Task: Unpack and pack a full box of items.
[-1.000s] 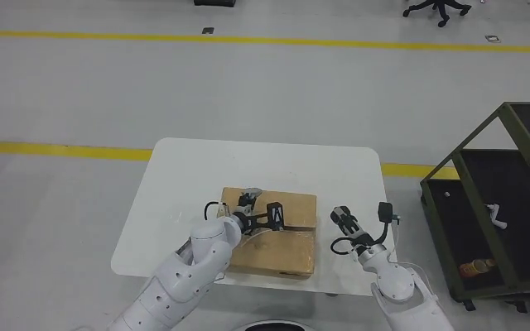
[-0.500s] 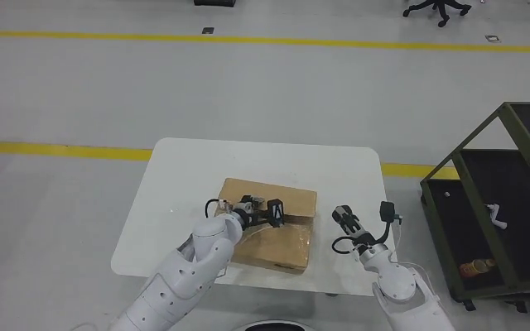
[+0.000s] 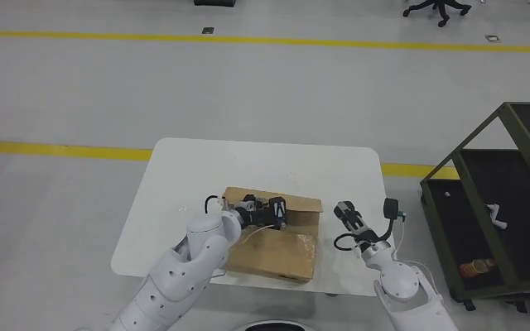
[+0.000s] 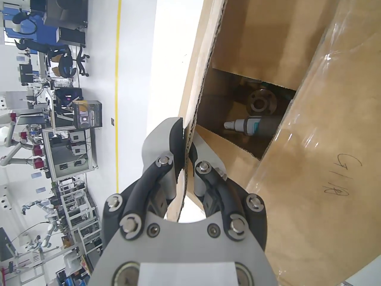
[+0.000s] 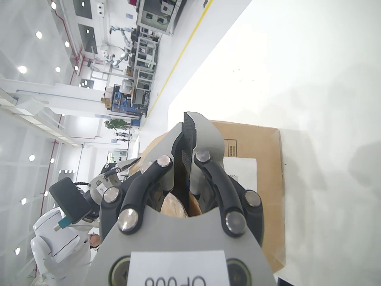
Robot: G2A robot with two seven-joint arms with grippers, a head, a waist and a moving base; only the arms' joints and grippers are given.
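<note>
Grasping the raised flap [image 4: 198, 69] of the box [image 3: 277, 248] with the left fingers [image 4: 175, 138] — likely to bare the bottle [image 4: 253, 126] inside. Resting on the surface [image 3: 182, 207] between both arms; right fingers [image 5: 208, 141] clenched empty, just beside it.

- The brown cardboard box [image 3: 273, 248] sits on the white rounded table [image 3: 182, 182], toward my side.
- My left gripper [image 4: 186, 138] pinches the box's raised cardboard flap [image 4: 205, 46] (the far edge).
- Inside, a grey cylindrical bottle [image 4: 253, 126] lies beside a round metal flange [image 4: 261, 102].
- My right gripper [image 3: 344, 211] hovers right of the box, apart from it.
</note>
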